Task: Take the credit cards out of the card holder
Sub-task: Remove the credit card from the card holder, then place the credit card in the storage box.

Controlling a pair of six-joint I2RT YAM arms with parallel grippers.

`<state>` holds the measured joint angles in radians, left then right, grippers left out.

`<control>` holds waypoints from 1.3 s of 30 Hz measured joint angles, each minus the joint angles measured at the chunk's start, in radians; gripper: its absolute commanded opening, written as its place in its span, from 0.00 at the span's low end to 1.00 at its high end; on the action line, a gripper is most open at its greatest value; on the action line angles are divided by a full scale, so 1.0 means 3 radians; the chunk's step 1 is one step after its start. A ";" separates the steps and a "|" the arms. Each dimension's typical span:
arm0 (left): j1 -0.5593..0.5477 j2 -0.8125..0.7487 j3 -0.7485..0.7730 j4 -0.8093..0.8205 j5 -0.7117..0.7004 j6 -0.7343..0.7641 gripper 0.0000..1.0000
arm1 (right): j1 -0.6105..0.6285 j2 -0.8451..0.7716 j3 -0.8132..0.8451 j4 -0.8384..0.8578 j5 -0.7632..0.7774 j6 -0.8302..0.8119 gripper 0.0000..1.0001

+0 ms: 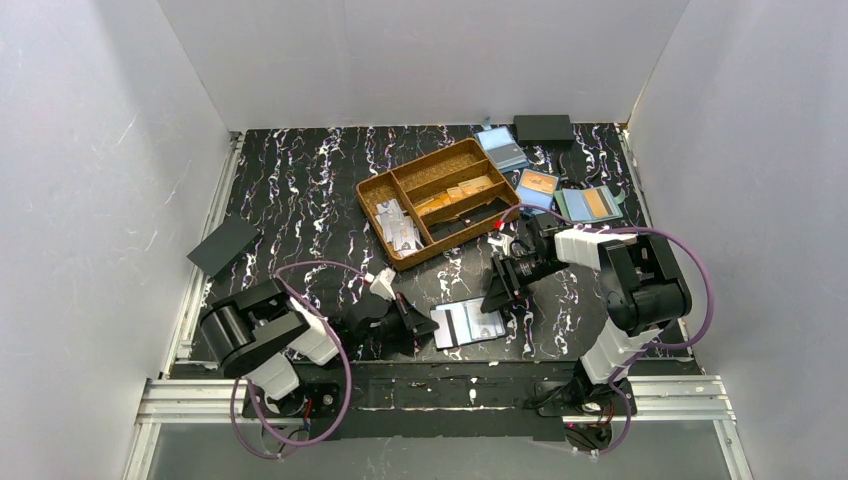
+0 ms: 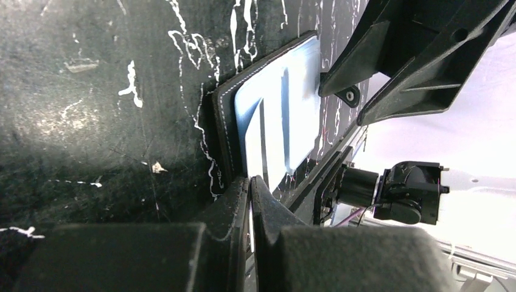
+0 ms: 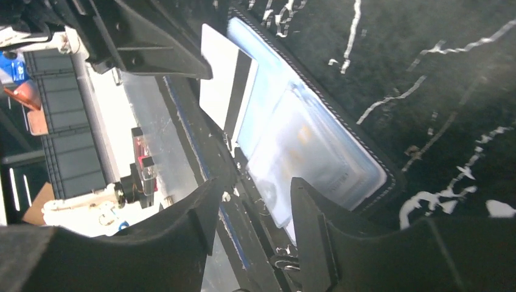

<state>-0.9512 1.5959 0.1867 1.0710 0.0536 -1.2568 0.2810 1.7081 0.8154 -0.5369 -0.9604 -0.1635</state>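
Left fingers [image 2: 234, 213] pressed together at edge of card holder [image 2: 223, 121], right fingers [image 3: 311, 219] spread above

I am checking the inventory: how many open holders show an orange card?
2. A blue holder lies just right of the wooden tray; a grey-green holder lies beside it, further right. More may be hidden from view.

You see the card holder [image 3: 304, 140] with stitched black leather-look edges and glossy pale blue lining, on a matt black marbled table [image 1: 300, 180].
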 measured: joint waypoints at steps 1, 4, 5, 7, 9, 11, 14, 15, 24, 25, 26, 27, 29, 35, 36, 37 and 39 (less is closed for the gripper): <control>0.0000 -0.0065 -0.0009 -0.0036 0.0000 0.0060 0.00 | 0.0003 0.0000 0.0017 -0.0055 -0.0055 -0.0089 0.59; 0.0001 -0.0229 -0.0045 -0.0109 -0.0001 0.0193 0.00 | 0.0003 -0.0009 0.0050 -0.0198 -0.0215 -0.0317 0.64; 0.0001 -0.0284 -0.0057 -0.0128 -0.0001 0.0239 0.00 | 0.0003 -0.0019 0.0060 -0.0249 -0.0271 -0.0399 0.65; 0.0001 -0.0384 -0.0080 -0.0170 0.0000 0.0342 0.00 | 0.0001 -0.0057 0.0092 -0.0375 -0.0393 -0.0585 0.69; 0.0001 -0.0507 -0.0109 -0.0207 0.0001 0.0469 0.00 | -0.0008 -0.0093 0.0144 -0.0526 -0.0500 -0.0805 0.71; 0.0001 -0.0636 -0.0125 -0.0256 0.0011 0.0587 0.00 | -0.0022 -0.0113 0.0235 -0.0738 -0.0581 -0.1078 0.71; 0.0001 -0.0809 -0.0136 -0.0296 0.0042 0.0718 0.00 | -0.0038 -0.0114 0.0404 -0.1104 -0.0660 -0.1564 0.72; 0.0001 -0.0865 -0.0136 -0.0306 0.0066 0.0765 0.00 | -0.0038 -0.0116 0.0444 -0.1207 -0.0671 -0.1692 0.73; 0.0001 -0.0945 0.0156 -0.0399 0.0504 0.1240 0.00 | -0.0041 -0.0336 0.0598 -0.2155 -0.0713 -0.2921 0.78; 0.0001 -0.0949 0.0215 -0.0417 0.0559 0.1315 0.00 | -0.0041 -0.0388 0.0599 -0.2202 -0.0711 -0.3000 0.78; 0.0001 -0.0956 0.0291 -0.0470 0.0609 0.1399 0.00 | -0.0041 -0.0436 0.0599 -0.2239 -0.0710 -0.3071 0.78; 0.0001 -0.0968 0.0383 -0.0533 0.0674 0.1499 0.00 | -0.0041 -0.0491 0.0604 -0.2280 -0.0701 -0.3145 0.78; 0.0001 -0.1003 0.0518 -0.0608 0.0773 0.1653 0.00 | -0.0041 -0.0562 0.0647 -0.2356 -0.0678 -0.3255 0.78; 0.0001 -0.1094 0.0760 -0.0781 0.0991 0.2001 0.00 | -0.0041 -0.0596 0.1067 -0.2576 -0.0579 -0.3475 0.80; 0.0001 -0.1094 0.0821 -0.0832 0.1038 0.2069 0.00 | -0.0039 -0.0596 0.1142 -0.2623 -0.0568 -0.3516 0.80; 0.0001 -0.1094 0.0829 -0.0838 0.1044 0.2074 0.00 | -0.0033 -0.0596 0.1194 -0.2665 -0.0559 -0.3540 0.80; 0.0001 -0.1094 0.0900 -0.0903 0.1094 0.2132 0.00 | -0.0013 -0.0599 0.1250 -0.2724 -0.0554 -0.3562 0.79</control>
<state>-0.9508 1.2678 0.4568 0.8001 0.3817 -0.6170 0.2771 1.5284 1.1904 -1.3540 -1.1267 -1.2320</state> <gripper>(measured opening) 0.010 0.798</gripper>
